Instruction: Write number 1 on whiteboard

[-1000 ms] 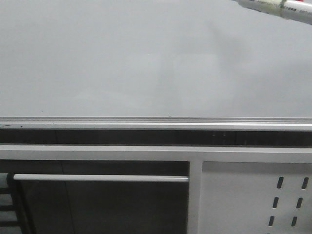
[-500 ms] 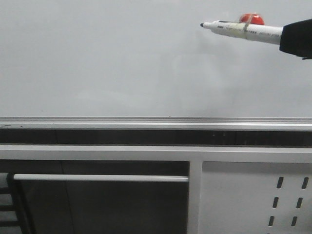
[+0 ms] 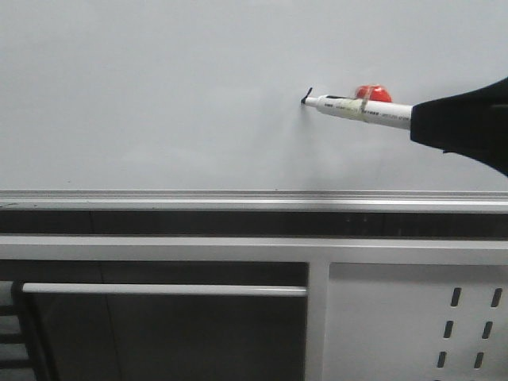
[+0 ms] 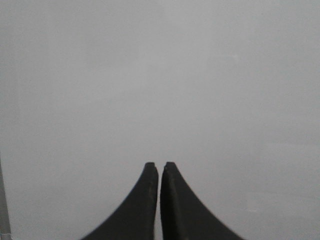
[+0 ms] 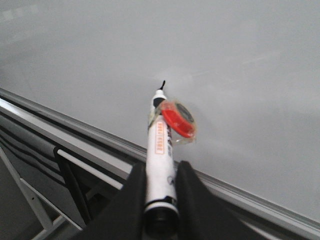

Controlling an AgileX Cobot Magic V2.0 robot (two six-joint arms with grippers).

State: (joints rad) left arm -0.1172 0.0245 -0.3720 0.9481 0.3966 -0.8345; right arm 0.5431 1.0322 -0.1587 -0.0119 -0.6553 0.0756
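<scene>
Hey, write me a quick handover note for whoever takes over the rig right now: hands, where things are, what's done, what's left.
Right hand: shut on the marker, tip against the whiteboard.
Left hand: shut, holding nothing, facing bare board.
Done: only a short black tick of the 1 shows at the tip.
Left: draw the rest of the stroke downward, then lift the marker off. A red disc is taped to the marker.

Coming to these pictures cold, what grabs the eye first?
The white marker with a red disc taped to it, held in the right claw entering from the right, its tip on the whiteboard. A short black mark sits just at the tip.
</scene>
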